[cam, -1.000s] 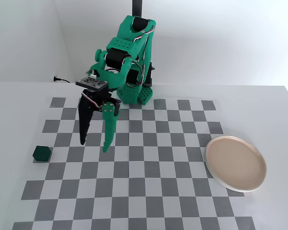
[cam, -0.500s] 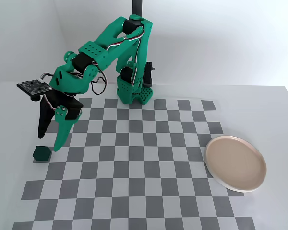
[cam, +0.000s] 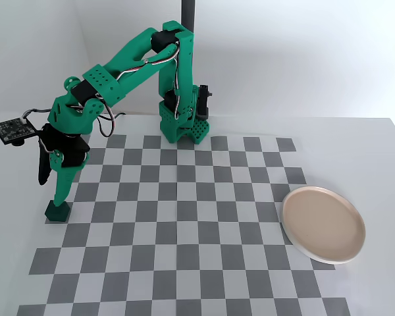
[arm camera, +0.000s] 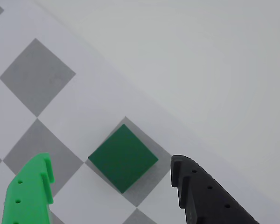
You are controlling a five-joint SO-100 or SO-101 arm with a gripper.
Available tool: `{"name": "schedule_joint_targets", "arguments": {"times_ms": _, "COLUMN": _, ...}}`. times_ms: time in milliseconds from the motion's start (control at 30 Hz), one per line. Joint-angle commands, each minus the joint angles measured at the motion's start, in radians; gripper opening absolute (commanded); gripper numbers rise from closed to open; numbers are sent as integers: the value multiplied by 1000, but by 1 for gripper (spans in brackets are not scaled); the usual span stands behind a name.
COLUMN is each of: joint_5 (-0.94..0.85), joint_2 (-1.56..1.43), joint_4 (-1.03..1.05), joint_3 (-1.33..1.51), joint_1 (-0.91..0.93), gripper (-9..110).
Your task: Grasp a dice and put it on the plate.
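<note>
The dice (arm camera: 123,158) is a dark green cube on a grey square at the edge of the checker mat. In the wrist view it lies between my two fingers and touches neither. My gripper (arm camera: 111,161) is open, with its green finger (arm camera: 30,196) to the left and its black finger (arm camera: 200,196) to the right. In the fixed view the gripper (cam: 51,191) hangs just above the dice (cam: 56,210) at the mat's far left. The pale pinkish plate (cam: 323,224) lies empty at the right side of the mat, far from the gripper.
The checker mat (cam: 184,230) covers part of the white table. The arm's base (cam: 184,128) stands at the back centre, under a black pole (cam: 187,13). A white wall rises close to the left of the dice. A small camera board (cam: 13,130) sticks out from the wrist.
</note>
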State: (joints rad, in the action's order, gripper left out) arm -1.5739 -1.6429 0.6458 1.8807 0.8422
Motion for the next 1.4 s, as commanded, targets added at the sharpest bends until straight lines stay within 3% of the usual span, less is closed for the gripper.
{"name": "schedule_joint_targets", "arguments": {"times_ms": 0, "joint_5": 3, "joint_2": -8, "joint_4": -25, "joint_3": -104, "joint_1": -6, "gripper": 23}}
{"name": "schedule_joint_targets", "arguments": {"times_ms": 633, "joint_5": 74, "joint_2": 207, "joint_4": -11, "joint_3": -276, "joint_1": -46, "gripper": 25}}
{"name": "schedule_joint_targets", "arguments": {"times_ms": 1367, "joint_5": -5, "joint_2": 379, "joint_4": 6, "joint_3": -371, "joint_1": -14, "gripper": 27}}
